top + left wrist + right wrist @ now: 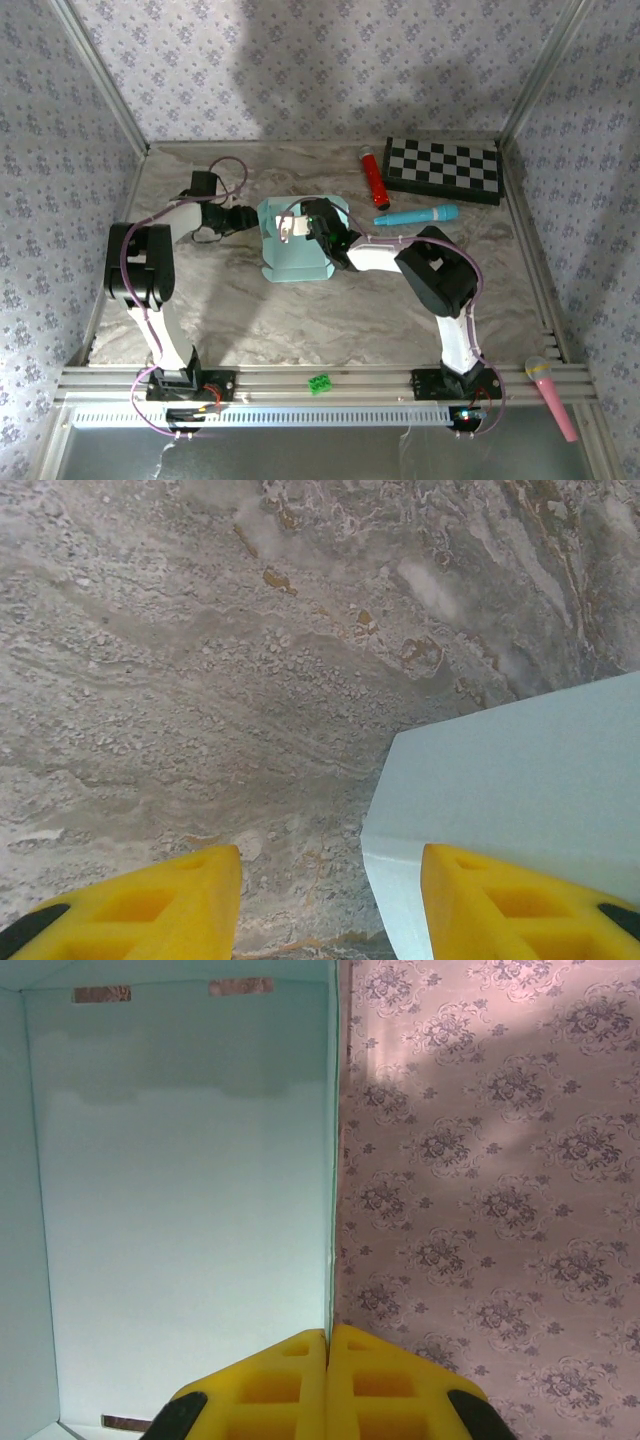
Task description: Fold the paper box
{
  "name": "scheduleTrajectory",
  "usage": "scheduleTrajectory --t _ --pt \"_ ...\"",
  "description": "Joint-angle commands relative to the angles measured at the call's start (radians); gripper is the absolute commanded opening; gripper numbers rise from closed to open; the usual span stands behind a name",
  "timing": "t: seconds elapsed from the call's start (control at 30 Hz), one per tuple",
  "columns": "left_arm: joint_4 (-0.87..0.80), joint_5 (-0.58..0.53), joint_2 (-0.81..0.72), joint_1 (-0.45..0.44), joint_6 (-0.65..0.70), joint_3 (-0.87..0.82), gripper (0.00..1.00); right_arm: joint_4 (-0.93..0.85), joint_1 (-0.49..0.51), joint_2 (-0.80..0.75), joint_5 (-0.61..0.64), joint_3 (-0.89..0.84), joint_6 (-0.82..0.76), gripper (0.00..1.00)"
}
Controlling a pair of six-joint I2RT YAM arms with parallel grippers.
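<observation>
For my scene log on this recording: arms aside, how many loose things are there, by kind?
paper box: 1
checkerboard: 1
toy microphones: 2 (teal microphone, pink microphone)
red cylinder: 1
small green piece: 1
Total: 6

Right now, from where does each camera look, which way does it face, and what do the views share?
Top external: above and behind the arms, looking down on the table, the box and both arms.
Left wrist: on the left arm, facing down at the table; the open left tool frames a box corner.
Right wrist: on the right arm, facing along the box's inner panel toward the wallpaper; the right tool is shut on the panel's edge.
Shared: all three views show the box.
</observation>
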Motion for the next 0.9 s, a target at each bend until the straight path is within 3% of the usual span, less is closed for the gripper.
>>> scheduleTrajectory --t 0.0,0.87 --pt "0.022 0.060 -0.043 -0.010 0.009 0.007 0.50 -0.045 -0.004 0.026 0.003 0.018 0.021 0.00" --pt "0.134 0.151 0.008 -0.076 -0.051 0.012 0.45 -0.122 0.001 0.037 -0.005 0.089 0.071 0.00"
